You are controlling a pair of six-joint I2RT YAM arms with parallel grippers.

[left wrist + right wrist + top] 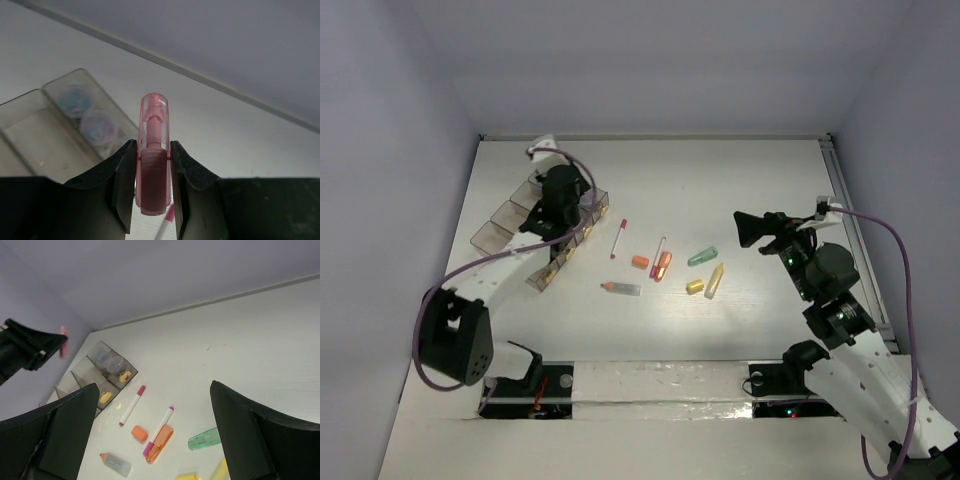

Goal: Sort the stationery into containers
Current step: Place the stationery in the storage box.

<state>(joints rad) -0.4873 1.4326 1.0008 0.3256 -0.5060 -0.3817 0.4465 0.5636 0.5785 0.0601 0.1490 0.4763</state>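
My left gripper (153,150) is shut on a pink stick (154,125), holding it above the containers (535,225) at the table's left. The farthest container (35,135) holds two blue-grey discs (98,126). My right gripper (154,387) hangs open and empty over the table's right side, apart from everything. On the table lie two white pens (619,239) (658,256), an orange stick (664,267), a green stick (702,257) and a yellow stick (715,280).
An orange cap (640,262), a yellow cap (695,286) and a clear piece with an orange tip (621,288) lie among the sticks. Small yellow pieces (125,375) sit in the containers. Walls close the table at the back and sides.
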